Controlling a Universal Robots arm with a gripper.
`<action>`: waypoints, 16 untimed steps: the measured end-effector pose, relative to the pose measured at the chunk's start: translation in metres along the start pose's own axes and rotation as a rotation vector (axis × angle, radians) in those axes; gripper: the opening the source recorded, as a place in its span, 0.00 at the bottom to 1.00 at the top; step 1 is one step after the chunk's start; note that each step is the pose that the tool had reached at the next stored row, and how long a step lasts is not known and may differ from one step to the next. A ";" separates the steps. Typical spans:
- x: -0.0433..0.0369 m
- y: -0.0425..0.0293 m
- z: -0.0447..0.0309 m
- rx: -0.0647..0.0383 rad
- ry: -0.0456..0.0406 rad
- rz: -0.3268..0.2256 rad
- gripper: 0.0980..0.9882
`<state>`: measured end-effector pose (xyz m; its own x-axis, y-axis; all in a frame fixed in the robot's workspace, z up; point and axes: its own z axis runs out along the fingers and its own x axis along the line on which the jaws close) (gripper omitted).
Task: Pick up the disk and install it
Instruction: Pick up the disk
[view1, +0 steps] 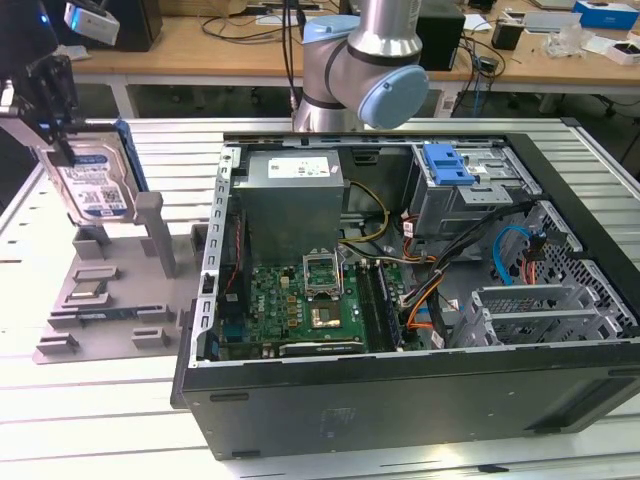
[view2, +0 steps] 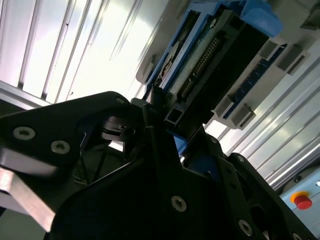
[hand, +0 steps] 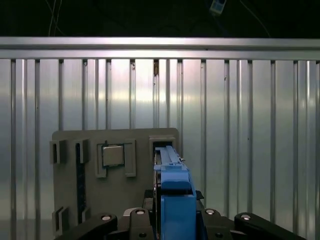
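Exterior view, from its left: the gripper (view1: 62, 140) is seen closed on the disk (view1: 97, 185), which is gripped at its upper edge and held upright. Its white-and-blue label is turned toward the camera, and its blue bracket shows along one side. The disk is held over the far part of a grey fixture tray (view1: 100, 300), just above a slot block; whether its lower edge touches that block cannot be told. The tray is laid on the slatted metal table (view1: 90, 420), near the table's edge at the exterior view's left. A grey post (view1: 160, 235) is stood on the tray just beside the disk.

Toward the exterior view's right, an open computer case (view1: 400, 400) is laid on the table. Inside it a grey power supply box (view1: 290, 200), a green motherboard (view1: 300, 300) and a blue caddy (view1: 447, 165) are seen, well apart from the disk. The robot arm (view1: 370, 60) is seen beyond the case's far edge.

Seen in the second wrist view, the disk (view2: 215, 60) is clamped edge-on by the gripper (view2: 162, 120). Seen in the first wrist view, the disk's bracket (hand: 175, 195) is held over the tray (hand: 135, 200), where a processor chip (hand: 114, 156) is seated.
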<state>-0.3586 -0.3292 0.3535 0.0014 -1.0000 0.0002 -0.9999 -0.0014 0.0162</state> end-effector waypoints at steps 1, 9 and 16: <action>-0.0002 0.0001 -0.0036 0.000 0.0000 0.000 0.30; -0.0008 0.0005 -0.0310 0.000 0.0000 0.000 0.30; -0.0010 0.0008 -0.0475 0.000 0.0000 0.000 0.30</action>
<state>-0.3586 -0.3282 0.4010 0.0014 -1.0000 0.0002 -0.9999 -0.0014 0.0162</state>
